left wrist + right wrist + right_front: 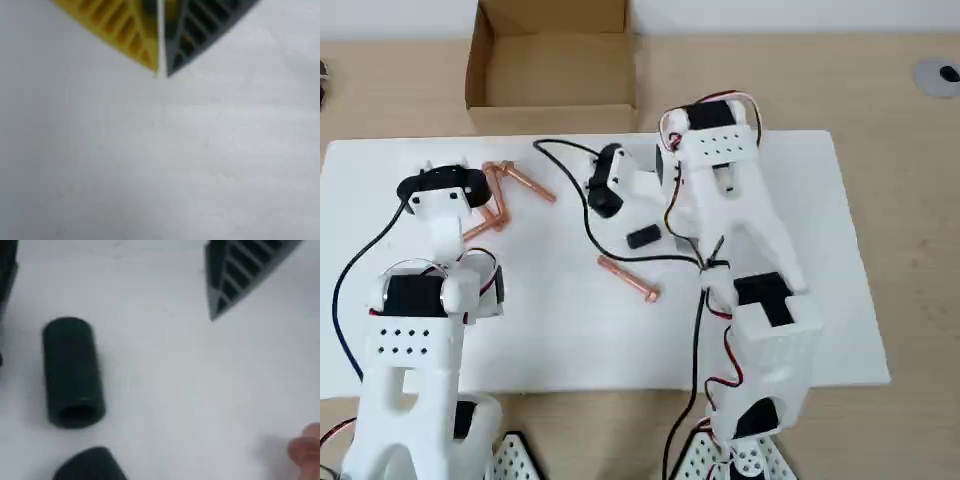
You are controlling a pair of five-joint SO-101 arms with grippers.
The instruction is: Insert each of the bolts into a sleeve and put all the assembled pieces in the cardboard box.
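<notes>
Left tool [161,60]: jaws all but closed, a hairline gap between them, nothing held. It sits low over the white sheet [570,340] that covers part of the desk [900,250], at the sheet's left end.

Bolt cluster [505,195]: several copper bolts lie crossed over one another just beside the left tool. None is sleeved.

Cardboard box [480,70]: off the sheet at the far edge, open top. No assembled piece is visible inside.

Single bolt [628,277]: lies alone near the sheet's middle, apart from the cluster.

Sleeve [643,237]: dark, lying on its side just beyond the single bolt, open bore visible at one end in the right wrist view [72,372]. A second dark piece lies beside it.

Right tool [235,280]: close over the sleeve. I cannot tell how far open it is.

Assessment: the task is at its start, with first pick-up still to come. Next, I judge, the left tool must open and take one bolt from the tangle while the right grips the sleeve with its bore left clear.
</notes>
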